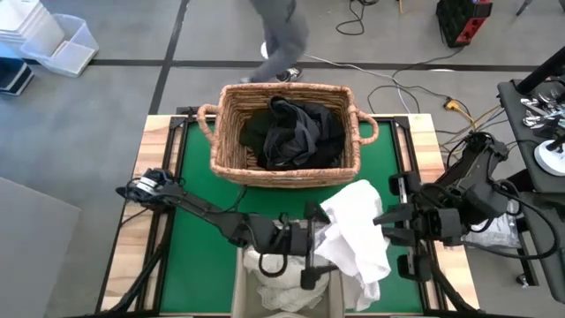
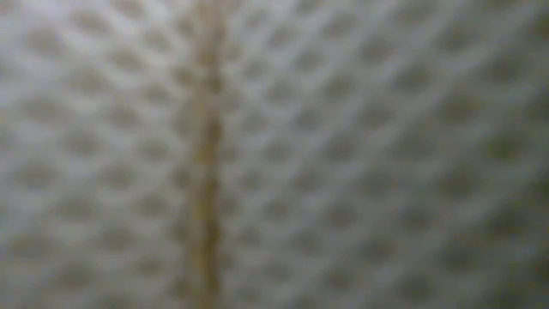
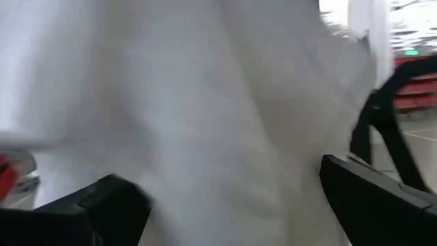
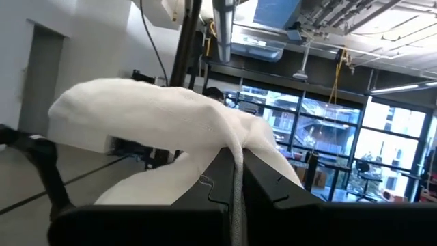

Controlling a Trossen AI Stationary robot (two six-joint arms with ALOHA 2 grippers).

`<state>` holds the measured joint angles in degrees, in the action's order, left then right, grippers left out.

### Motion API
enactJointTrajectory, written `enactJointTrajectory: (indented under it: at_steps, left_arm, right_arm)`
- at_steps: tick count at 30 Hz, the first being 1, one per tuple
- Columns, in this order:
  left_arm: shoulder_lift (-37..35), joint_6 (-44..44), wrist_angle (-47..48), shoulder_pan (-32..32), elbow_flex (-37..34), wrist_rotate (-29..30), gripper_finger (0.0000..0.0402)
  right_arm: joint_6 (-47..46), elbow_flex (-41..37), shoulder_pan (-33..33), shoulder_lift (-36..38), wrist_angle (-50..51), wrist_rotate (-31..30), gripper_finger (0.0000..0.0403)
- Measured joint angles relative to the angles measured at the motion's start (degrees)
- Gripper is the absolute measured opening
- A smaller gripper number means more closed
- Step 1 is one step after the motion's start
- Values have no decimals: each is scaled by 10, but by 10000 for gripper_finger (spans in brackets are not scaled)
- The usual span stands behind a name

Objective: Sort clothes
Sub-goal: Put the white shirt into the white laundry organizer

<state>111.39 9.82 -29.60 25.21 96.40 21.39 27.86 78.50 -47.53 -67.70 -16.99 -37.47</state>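
High view: both grippers, left [image 1: 320,237] & right [image 1: 381,218], clamp white shirt [image 1: 357,240] at lower centre.

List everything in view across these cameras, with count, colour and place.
wicker basket: one, tan, far half of the mat.
dark clothes: a heap, black and dark grey, inside the basket.
white garment: one, white, lifted over the near edge of the mat between the two arms.
white clothes: a pile, white, in the bin at the near edge.
green mat: one, green, on the wooden table.
person: one, grey trousers, on the floor beyond the table.
left pincer: against the white garment.
right pincer: shut on the white garment.
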Motion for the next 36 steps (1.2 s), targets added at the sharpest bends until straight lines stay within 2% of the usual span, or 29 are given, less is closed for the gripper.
enactJointTrajectory:
  at_steps: [3, 5, 11, 23, 25, 30, 36]
  left_arm:
    - [21, 0, -9, -5, 18, -70, 379]
    - [38, 0, -11, -7, 39, -92, 379]
    - [92, 1, 18, -13, 123, -106, 379]
    - [234, -1, 159, -28, 388, -114, 379]
    - [234, 3, 127, -30, 372, -114, 378]
    - [232, 7, 121, -34, 361, -116, 365]
    - [231, 9, 121, -33, 361, -82, 323]
  right_arm:
    - [2, 3, 7, 0, 4, 0, 9]
    - [0, 4, 14, 0, 6, 0, 9]
    - [4, 4, 21, -1, 15, 0, 9]
    - [-42, 5, 29, -10, 19, 1, 9]
    - [-44, 8, 25, -10, 23, 1, 9]
    - [-48, 9, 24, -6, 31, 0, 9]
    - [-47, 15, 24, -3, 33, -1, 11]
